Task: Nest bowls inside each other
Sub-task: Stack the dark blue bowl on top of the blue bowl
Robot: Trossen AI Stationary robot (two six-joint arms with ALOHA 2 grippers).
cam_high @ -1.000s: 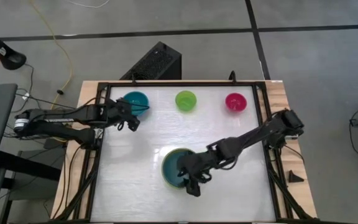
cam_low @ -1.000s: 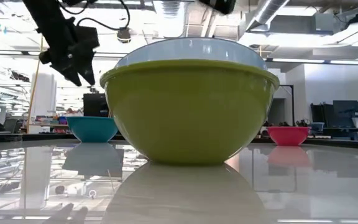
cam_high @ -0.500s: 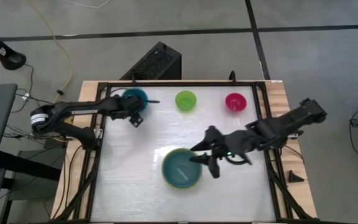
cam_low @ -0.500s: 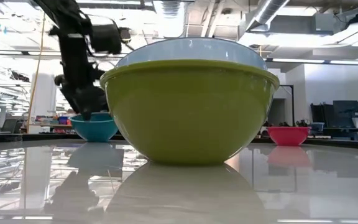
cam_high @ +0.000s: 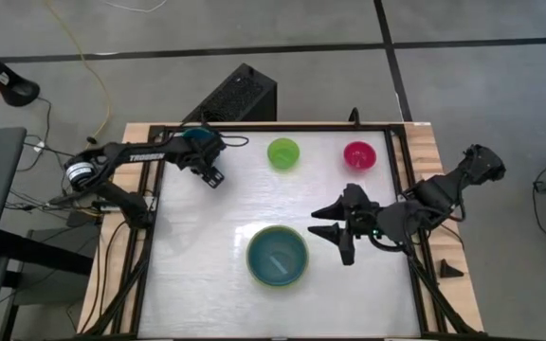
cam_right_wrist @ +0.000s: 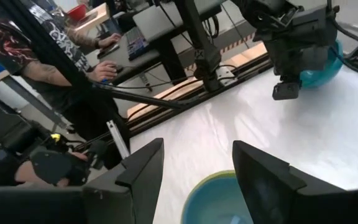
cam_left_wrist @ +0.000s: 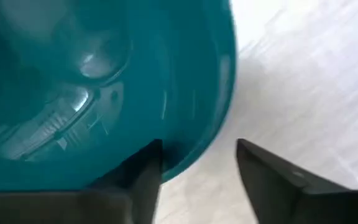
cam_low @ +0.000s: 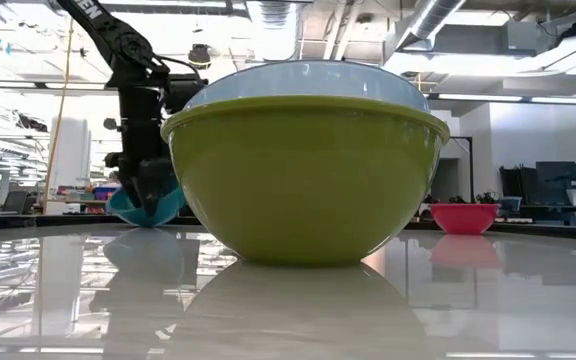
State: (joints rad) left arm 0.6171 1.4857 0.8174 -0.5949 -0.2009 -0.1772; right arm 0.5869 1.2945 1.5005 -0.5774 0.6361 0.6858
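The large olive-green bowl (cam_high: 277,256) (cam_low: 303,180) stands near the table's front with the light blue bowl (cam_low: 303,80) (cam_right_wrist: 219,199) nested in it. At the far left, the teal bowl (cam_high: 200,139) (cam_left_wrist: 104,93) (cam_low: 158,205) sits tipped. My left gripper (cam_high: 205,159) (cam_left_wrist: 197,168) points down at it, open, with one finger inside the bowl and one outside. The lime-green bowl (cam_high: 282,152) and magenta-red bowl (cam_high: 359,154) (cam_low: 463,217) stand along the far edge. My right gripper (cam_high: 322,221) (cam_right_wrist: 197,162) hangs open above the table, right of the olive-green bowl. My left gripper comes at the teal bowl from above, slanting down, astride its near rim (cam_left_wrist: 219,134). The inner finger (cam_left_wrist: 145,177) lies against the inside wall. The outer finger (cam_left_wrist: 272,180) stands apart from the rim, with table showing between. The bowl is tipped, its underside on the table.
A black rail frame (cam_high: 401,180) borders the white table. A black box (cam_high: 240,95) lies beyond the far edge. A person (cam_right_wrist: 55,62) sits at a desk past the left side. Bare table lies between the front bowl and the far row.
My left gripper has come down onto the teal bowl, which has tipped from level. My right gripper has risen off the olive-green bowl and gone toward the right edge, tipping up nearer to level.
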